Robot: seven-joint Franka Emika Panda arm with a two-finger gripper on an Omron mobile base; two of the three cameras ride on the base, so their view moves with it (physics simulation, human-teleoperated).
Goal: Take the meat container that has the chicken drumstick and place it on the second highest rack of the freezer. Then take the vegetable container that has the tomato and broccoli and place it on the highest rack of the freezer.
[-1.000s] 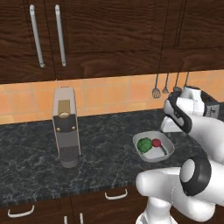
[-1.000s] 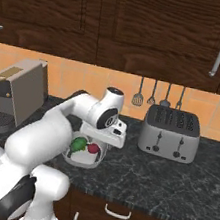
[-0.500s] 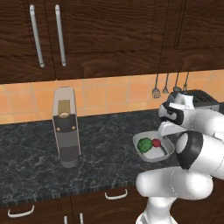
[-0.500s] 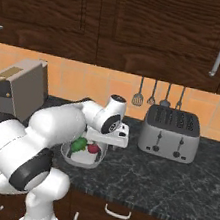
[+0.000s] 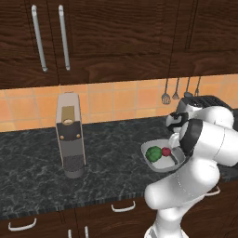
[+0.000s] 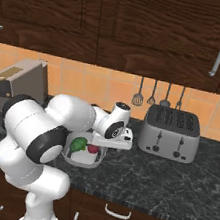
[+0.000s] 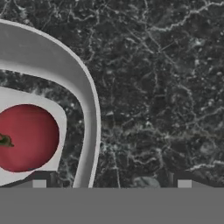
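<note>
My claw point(image 7: 111, 183) stands spread wide, straddling the grey dish point(image 7: 87, 100) rim on the dark counter point(image 7: 166, 87); tomato point(image 7: 27, 138) lies inside, beside the broccoli point(image 5: 153, 154).

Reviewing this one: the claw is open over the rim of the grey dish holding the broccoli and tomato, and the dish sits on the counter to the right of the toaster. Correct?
Not quite. The dish with the broccoli and tomato sits left of the toaster, as the right base view shows. The rest holds: the claw is open over the dish's rim.
</note>
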